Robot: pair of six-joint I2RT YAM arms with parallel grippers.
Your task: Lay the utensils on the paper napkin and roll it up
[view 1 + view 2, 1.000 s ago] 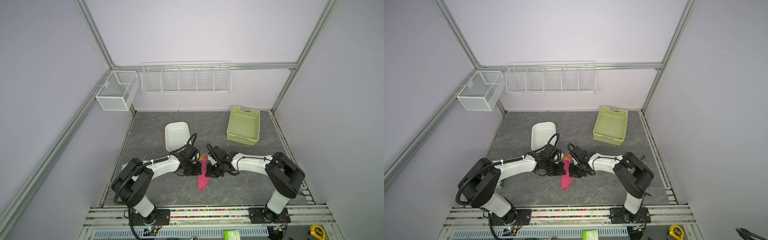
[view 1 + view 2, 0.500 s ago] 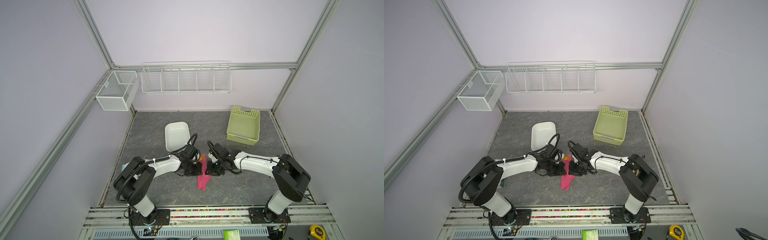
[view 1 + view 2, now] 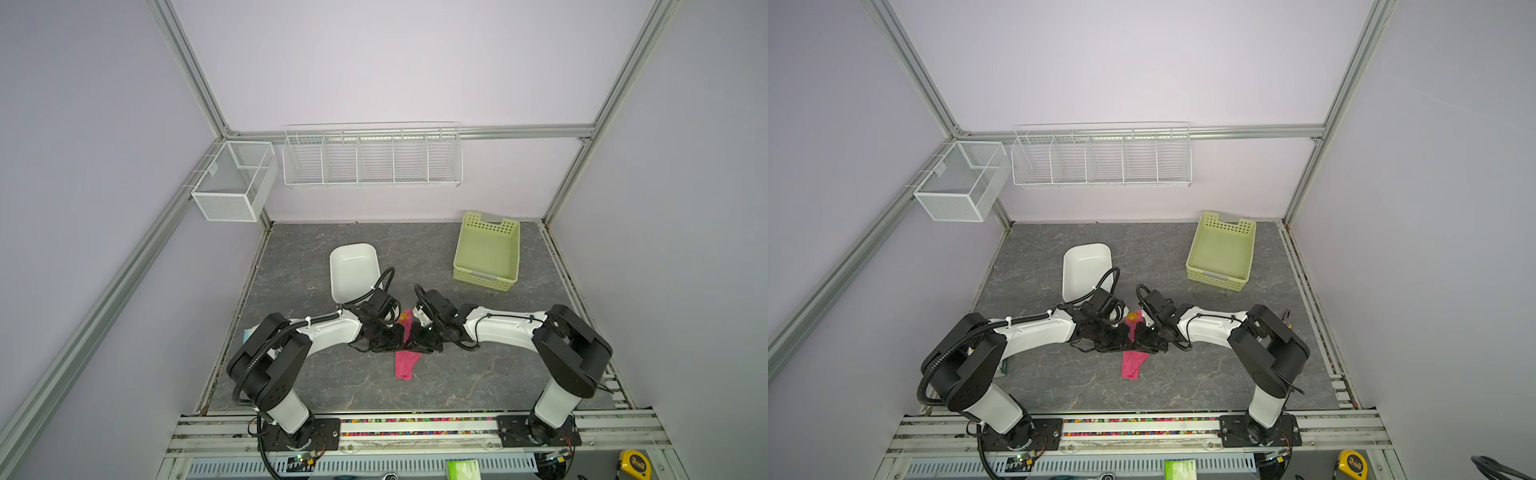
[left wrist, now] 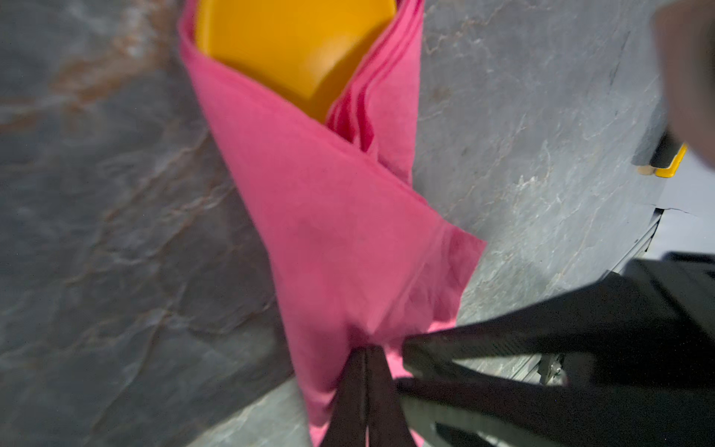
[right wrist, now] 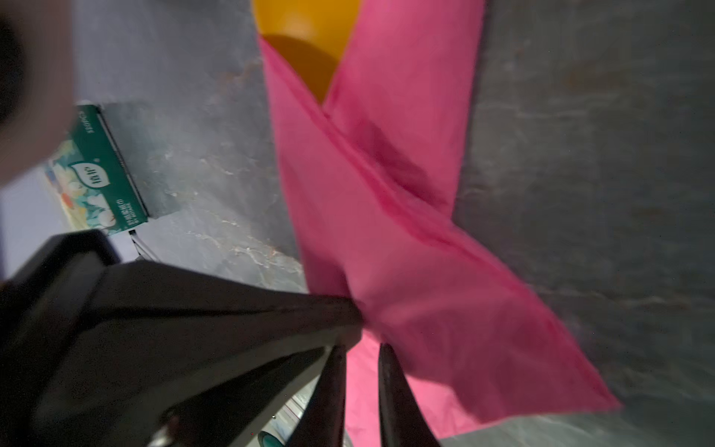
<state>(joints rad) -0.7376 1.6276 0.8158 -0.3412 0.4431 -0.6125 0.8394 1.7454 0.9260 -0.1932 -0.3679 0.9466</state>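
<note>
Grey tabletop (image 3: 332, 374) is bearing paper napkin (image 3: 405, 362) mid-table | left gripper (image 4: 365, 358), 9 o'clock, is pinching it, jaws together | right gripper (image 5: 361, 350), 3 o'clock, is nipping it, jaws slightly apart | spoon (image 4: 290, 50) peeking at 12 | tissue box (image 5: 100, 174) showing in right wrist view, not left

Pale lilac walls (image 3: 374, 62) framed by aluminium rails (image 3: 195, 79) enclose a grey marbled tabletop (image 3: 478, 374), evenly lit.

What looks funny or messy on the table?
The paper napkin is wrapped loosely, not rolled neatly: its flaps cross and one corner sticks out sideways. The bowl of the orange spoon pokes out of one end.
</note>
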